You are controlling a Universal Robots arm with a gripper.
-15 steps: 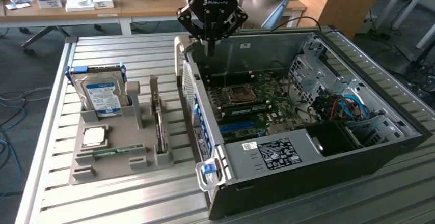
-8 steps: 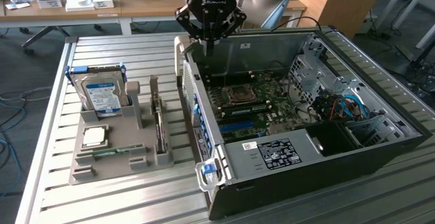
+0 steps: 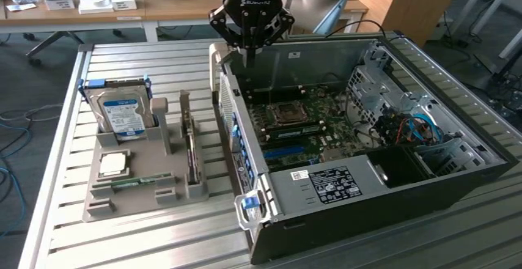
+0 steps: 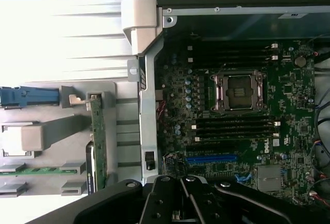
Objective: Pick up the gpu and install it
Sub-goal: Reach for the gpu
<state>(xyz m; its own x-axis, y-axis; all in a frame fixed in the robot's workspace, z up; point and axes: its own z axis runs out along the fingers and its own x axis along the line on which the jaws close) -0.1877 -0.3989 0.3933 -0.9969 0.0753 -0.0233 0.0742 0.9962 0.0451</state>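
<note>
Gripper (image 4: 181, 181): fingers together, holding nothing, poised over the open computer case (image 3: 392, 214) wall nearest the tray | gpu (image 4: 98, 131): upright on edge in grey holder tray (image 3: 134, 203), beside case, apart from gripper | motherboard (image 3: 326, 119): exposed inside case

Case wall (image 3: 231, 122) stands between gpu (image 3: 190, 147) and motherboard (image 3: 314, 131) — open above.

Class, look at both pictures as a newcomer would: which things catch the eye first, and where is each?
The open computer case dominates the exterior view's right, its green motherboard laid bare. The black end effector hangs shut above the case's tray-side edge, holding nothing. On the exterior view's left, a grey tray holds the gpu on edge and a hard drive.
</note>
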